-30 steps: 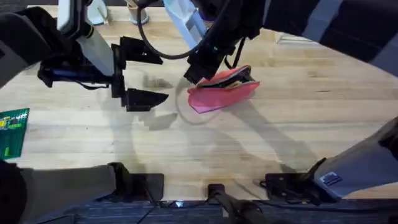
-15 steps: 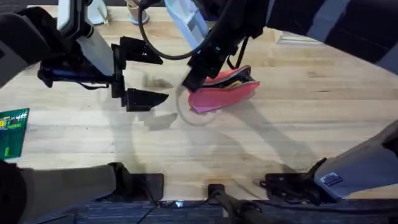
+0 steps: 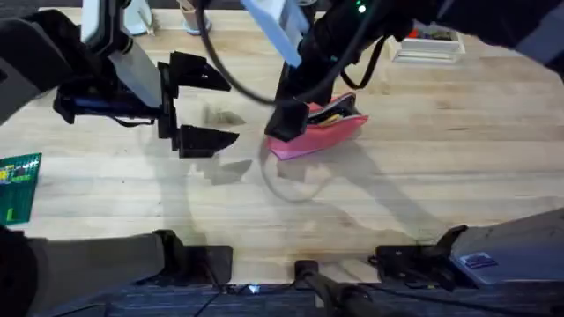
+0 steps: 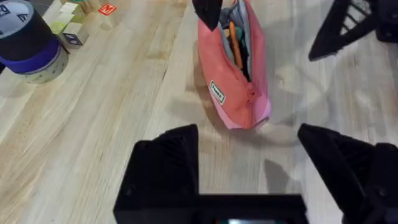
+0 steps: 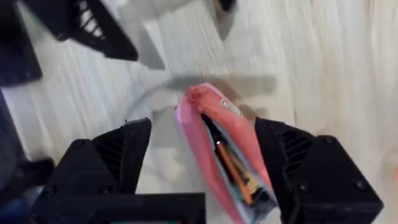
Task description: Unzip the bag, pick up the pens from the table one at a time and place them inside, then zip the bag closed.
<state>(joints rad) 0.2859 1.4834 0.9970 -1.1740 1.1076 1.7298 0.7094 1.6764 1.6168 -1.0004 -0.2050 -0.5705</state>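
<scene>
— How much of the bag (image 3: 319,132) showed? 
— Its near end hid under the right gripper (image 3: 287,119), fingers spread; pens (image 5: 231,167) peeked from the unzipped mouth.
— And the left gripper (image 3: 189,104)? 
— Wide open, beside it above the table (image 3: 423,176).

My left tool (image 3: 196,104) hangs with fingers spread wide, while my right tool (image 3: 288,117), reaching across, also gapes open.
</scene>
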